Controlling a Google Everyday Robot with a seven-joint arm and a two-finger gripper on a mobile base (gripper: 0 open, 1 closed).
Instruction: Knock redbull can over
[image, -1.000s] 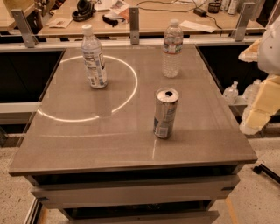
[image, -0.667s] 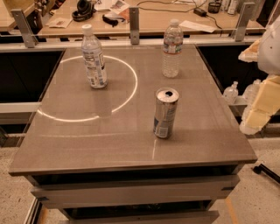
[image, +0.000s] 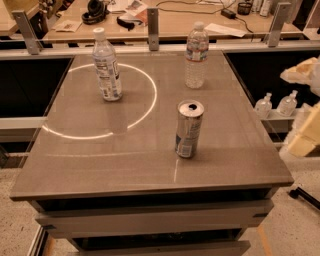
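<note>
The redbull can (image: 189, 129) stands upright on the grey table (image: 100, 165), right of centre and toward the front. It is silver with blue panels, and its open pull-tab top faces the camera. My gripper (image: 306, 131) shows only as cream-coloured arm parts at the right edge of the view, off the table's right side and well apart from the can. Nothing is held that I can see.
Two clear water bottles with white caps stand upright at the back: one at back left (image: 106, 66), one at back centre-right (image: 196, 56). A bright ring of light (image: 150, 100) lies on the tabletop. Small bottles (image: 275, 104) sit on a lower shelf to the right.
</note>
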